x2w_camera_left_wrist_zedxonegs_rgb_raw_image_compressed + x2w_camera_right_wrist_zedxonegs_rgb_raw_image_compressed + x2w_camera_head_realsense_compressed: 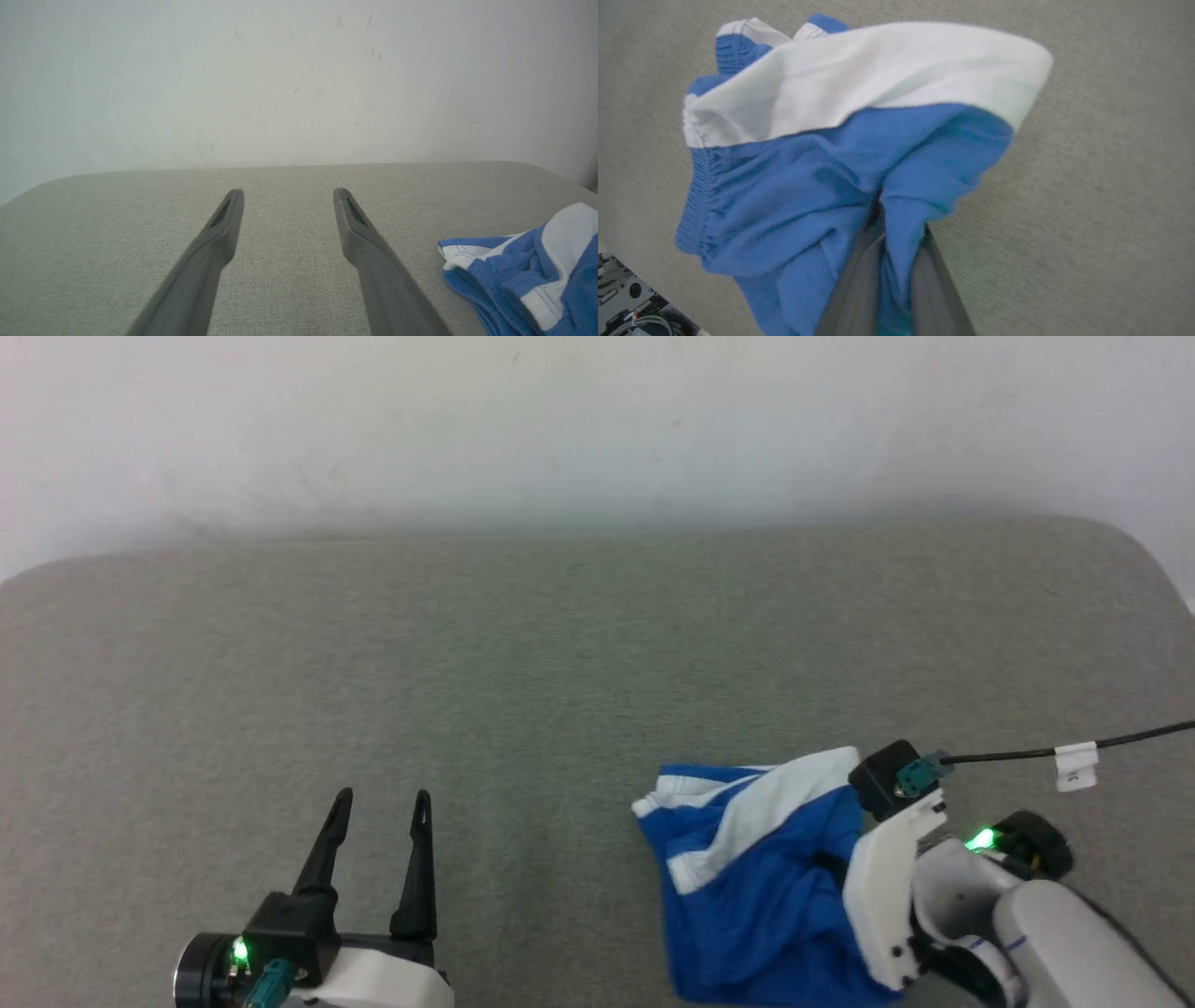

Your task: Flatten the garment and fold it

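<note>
Right wrist view: our right tool (896,228) clamped on crumpled bright blue white-banded cloth shorts (794,186).
Bunched at the grey fabric bench's (560,644) near-right edge; our left tool (383,796) stands apart; flattening, folding not yet done.

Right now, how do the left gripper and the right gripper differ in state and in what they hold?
The left gripper stands open, its fingers wide apart; the right gripper is shut. The left gripper holds nothing and points over the bare grey surface; the right gripper pinches a fold of the blue garment. Both have two long dark fingers.
</note>
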### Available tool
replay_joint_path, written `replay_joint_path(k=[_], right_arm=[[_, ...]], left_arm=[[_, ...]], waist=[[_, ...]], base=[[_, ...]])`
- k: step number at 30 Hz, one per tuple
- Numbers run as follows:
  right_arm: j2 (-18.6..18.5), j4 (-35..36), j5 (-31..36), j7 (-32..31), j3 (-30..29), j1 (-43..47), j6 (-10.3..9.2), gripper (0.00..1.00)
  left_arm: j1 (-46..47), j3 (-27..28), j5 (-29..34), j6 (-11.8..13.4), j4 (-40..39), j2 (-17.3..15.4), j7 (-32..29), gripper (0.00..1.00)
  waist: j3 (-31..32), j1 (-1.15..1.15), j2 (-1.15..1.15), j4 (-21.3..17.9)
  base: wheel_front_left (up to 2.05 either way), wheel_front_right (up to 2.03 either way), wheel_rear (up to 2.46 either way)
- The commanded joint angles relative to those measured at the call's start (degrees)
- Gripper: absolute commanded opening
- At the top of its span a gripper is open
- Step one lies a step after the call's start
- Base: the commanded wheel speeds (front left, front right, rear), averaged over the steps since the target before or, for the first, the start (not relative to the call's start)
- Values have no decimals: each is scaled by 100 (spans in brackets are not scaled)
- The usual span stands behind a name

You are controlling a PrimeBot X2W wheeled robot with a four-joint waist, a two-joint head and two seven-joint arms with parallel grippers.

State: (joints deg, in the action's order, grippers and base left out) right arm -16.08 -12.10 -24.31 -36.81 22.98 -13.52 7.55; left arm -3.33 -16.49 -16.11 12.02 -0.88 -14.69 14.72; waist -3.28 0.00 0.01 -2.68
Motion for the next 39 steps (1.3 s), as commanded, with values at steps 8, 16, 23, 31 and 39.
replay_joint_path(k=[8,16,23,31,39], right_arm=[[-1202,67,435,-52,455,-644,-6,0],[-1988,-749,758,317,368,-1268,-6,0],[-2184,-1891,954,872,-252,-1633,-6,0],[-1769,-2838,1492,2584,-1195,-1821,-6,100],[-1242,-3220,2419,4422,-2518,-1468,-6,100]], left_arm=[[275,21,161,-110,-152,1,28,100],[954,-202,365,-313,-186,-49,-12,100],[1343,-333,433,-446,-27,-62,-28,100],[1417,-342,403,-431,56,4,-2,100],[1196,-286,287,-406,182,109,21,100]], waist=[[-715,0,-1,-987],[-1405,0,-1,-1365],[-1613,0,-1,-1380],[-1657,0,-1,-1258],[-1221,0,-1,-1174]], base=[[0,0,0],[0,0,0],[0,0,0],[0,0,0],[0,0,0]])
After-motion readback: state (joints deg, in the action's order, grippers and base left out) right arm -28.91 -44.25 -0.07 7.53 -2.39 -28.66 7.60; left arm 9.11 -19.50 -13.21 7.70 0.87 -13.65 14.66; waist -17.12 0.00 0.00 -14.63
